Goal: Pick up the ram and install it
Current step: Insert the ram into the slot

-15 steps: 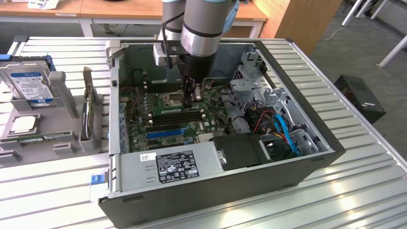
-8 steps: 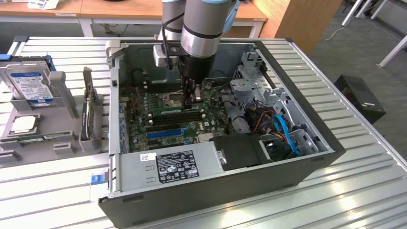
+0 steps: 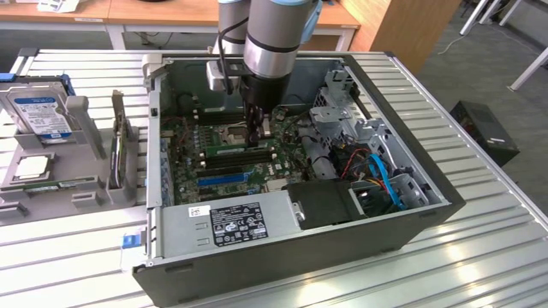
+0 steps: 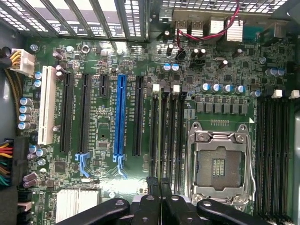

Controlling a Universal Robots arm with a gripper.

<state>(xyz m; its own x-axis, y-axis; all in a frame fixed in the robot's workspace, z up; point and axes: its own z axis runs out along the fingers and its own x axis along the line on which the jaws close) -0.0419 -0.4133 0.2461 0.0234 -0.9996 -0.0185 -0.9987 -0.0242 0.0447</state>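
The claw (image 3: 261, 136), pressed together, stood just above the ram (image 3: 230, 151); a skewed push risked bending or jamming it.

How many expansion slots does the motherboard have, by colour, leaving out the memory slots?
white slot: 1
blue slot: 1
black slots: 4, one of them short
Total: 6
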